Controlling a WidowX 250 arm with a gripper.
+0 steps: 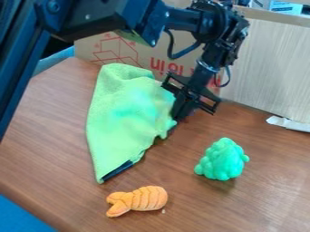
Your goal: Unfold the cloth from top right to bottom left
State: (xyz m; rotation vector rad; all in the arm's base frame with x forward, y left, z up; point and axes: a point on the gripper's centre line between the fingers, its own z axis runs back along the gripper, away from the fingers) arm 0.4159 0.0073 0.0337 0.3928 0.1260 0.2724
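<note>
The green cloth [124,118] lies, it seems folded, at the left of the table [48,136]. The gripper [177,115] is at its right edge; whether it is clamped there, I cannot tell. With a weak hold, the cloth may slip; pulled too low, it may push the orange toy [139,199].

Tbl [54,118] w/ cloth [121,118], 2 toys [221,161]

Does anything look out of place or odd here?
Yes: a narrow dark strip pokes out from under the green cloth at its lower edge; I can't tell what it is. A white scrap at right looks like litter.
</note>
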